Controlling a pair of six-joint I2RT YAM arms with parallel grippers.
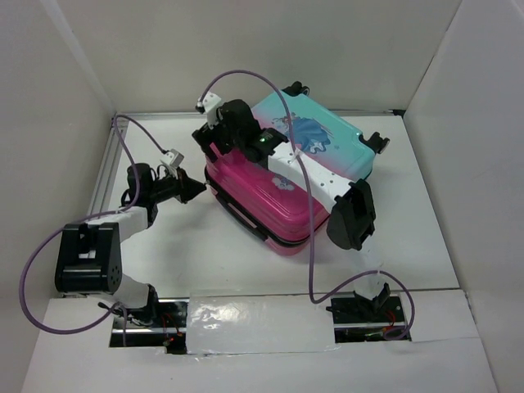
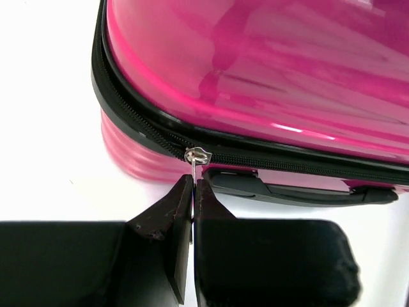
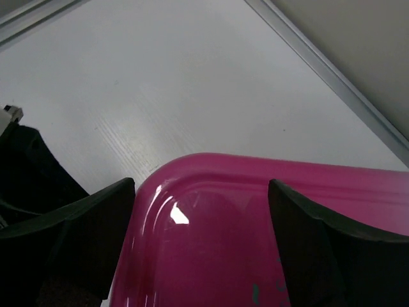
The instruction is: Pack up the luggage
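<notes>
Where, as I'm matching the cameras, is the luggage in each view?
Top external: luggage at centre, lying flat.
Left wrist: fills the top; left gripper shut on its zip pull.
Right wrist: bottom centre, between the fingers of the open right gripper.
Shared landmark: its rounded pink corner.

The white desk is washed out by bright overhead light in the left wrist view. Glare streaks are seen on the luggage; the right wrist view is rendered dimmer.
</notes>
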